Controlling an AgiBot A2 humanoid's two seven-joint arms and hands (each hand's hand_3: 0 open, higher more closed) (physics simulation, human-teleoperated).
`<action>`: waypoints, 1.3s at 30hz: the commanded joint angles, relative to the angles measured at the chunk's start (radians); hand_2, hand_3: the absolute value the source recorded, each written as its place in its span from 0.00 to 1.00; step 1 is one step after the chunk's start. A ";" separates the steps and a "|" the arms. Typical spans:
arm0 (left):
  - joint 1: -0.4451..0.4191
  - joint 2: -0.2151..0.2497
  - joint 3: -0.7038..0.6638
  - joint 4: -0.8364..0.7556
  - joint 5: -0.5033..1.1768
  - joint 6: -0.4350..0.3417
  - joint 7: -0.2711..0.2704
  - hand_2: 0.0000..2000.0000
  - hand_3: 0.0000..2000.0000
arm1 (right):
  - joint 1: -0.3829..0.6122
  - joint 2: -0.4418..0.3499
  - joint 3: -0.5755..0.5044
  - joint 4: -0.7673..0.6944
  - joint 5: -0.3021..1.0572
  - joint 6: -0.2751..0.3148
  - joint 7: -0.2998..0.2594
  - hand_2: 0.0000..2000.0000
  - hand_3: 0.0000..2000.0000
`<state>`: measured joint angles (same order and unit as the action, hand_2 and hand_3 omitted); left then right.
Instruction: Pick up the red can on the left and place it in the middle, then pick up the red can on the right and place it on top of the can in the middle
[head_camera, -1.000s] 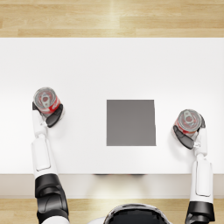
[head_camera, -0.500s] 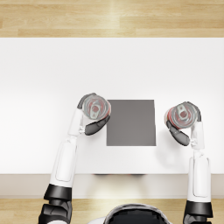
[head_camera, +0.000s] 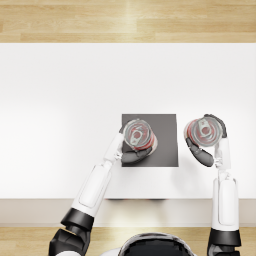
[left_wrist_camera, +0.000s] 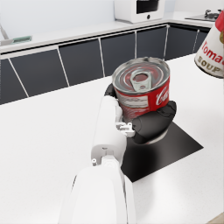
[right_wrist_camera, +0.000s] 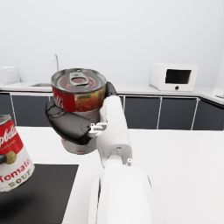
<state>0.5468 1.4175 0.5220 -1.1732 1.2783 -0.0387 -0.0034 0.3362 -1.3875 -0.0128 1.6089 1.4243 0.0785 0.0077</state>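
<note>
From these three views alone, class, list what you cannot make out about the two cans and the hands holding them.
- Whether the left can has touched the dark mat: the left hand hides its base in the left wrist view, and the head view looks straight down.
- The right can: its label is partly covered by the right hand.
- Left can in the right wrist view: cut off by the picture's edge.
</note>
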 joint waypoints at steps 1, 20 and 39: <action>0.023 0.021 0.054 0.082 -0.002 0.000 -0.009 1.00 0.76 | 0.028 -0.003 0.001 0.035 0.000 0.000 0.000 1.00 0.76; 0.038 0.103 0.056 0.310 -0.008 -0.017 -0.245 1.00 0.76 | 0.090 -0.033 0.049 0.093 0.000 0.017 0.003 1.00 0.76; -0.202 0.005 -0.236 -0.385 -0.009 0.036 -0.008 0.00 0.00 | 0.311 -0.144 0.263 0.032 0.000 0.021 -0.162 1.00 0.76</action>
<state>0.3705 1.4382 0.3673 -1.4639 1.2697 -0.0018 -0.0080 0.6244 -1.5241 0.2364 1.6377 1.4240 0.0792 -0.2058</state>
